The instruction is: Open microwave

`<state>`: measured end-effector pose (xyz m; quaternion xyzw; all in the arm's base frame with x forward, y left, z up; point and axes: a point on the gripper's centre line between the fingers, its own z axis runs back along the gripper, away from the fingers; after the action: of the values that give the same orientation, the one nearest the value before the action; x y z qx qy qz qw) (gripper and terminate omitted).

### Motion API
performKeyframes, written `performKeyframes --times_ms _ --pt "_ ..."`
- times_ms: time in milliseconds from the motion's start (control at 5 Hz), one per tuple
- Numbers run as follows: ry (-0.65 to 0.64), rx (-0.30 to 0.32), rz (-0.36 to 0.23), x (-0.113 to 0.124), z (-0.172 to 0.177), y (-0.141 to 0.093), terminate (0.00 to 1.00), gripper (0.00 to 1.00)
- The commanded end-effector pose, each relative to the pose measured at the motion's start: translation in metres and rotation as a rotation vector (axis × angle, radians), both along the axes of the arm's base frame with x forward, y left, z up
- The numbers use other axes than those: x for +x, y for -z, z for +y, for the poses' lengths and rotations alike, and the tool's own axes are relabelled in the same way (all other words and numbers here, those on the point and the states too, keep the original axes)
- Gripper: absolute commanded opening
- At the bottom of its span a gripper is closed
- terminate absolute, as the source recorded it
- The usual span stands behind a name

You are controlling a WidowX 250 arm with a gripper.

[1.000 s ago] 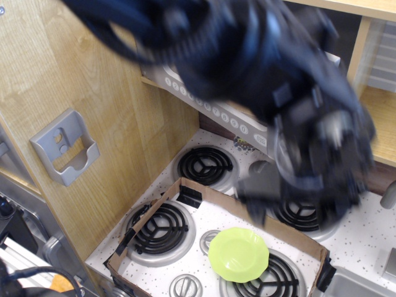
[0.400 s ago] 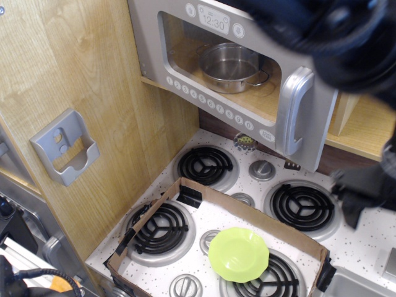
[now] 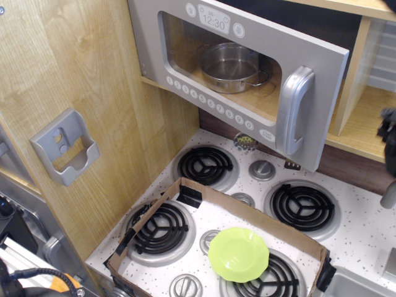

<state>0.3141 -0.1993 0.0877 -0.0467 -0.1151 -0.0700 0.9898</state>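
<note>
The grey toy microwave [image 3: 185, 55] sits in the wooden cabinet above the stove. Its clear window door [image 3: 229, 71] is hinged at the left and stands swung out, its right edge away from the cabinet. The silver vertical handle [image 3: 294, 111] is on the door's right side, with a row of round white number buttons [image 3: 210, 102] along the bottom. A steel pot [image 3: 232, 65] shows through the window. Only a black sliver of the arm [image 3: 390, 139] shows at the right edge, well clear of the handle. The gripper's fingers are out of frame.
Below is a white stove top [image 3: 365, 238] with several black coil burners [image 3: 204, 166]. A cardboard frame [image 3: 204, 192] lies across it, with a lime green plate [image 3: 239, 254] on it. A small grey bracket [image 3: 65, 148] is on the wooden left wall. An open wooden shelf [image 3: 365, 124] is at the right.
The arm, which covered the microwave a second ago, has pulled away to the right and is almost out of the frame. The door now stands swung out.
</note>
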Motion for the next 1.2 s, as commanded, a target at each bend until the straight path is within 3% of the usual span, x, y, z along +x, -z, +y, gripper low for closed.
performKeyframes --times_ms 0,400,600,800,1000 --pt "0.109 -0.005 -0.119 0.031 0.019 -0.029 0.0 1.0" --pt "0.212 0.015 -0.145 0.049 0.042 -0.034 0.0 1.0" --pt "0.192 0.014 -0.143 0.045 0.053 -0.031 0.0 1.0" --pt "0.114 0.023 -0.125 0.031 0.066 -0.026 0.0 1.0" --pt "-0.004 0.022 -0.098 0.004 0.08 -0.019 0.0 1.0"
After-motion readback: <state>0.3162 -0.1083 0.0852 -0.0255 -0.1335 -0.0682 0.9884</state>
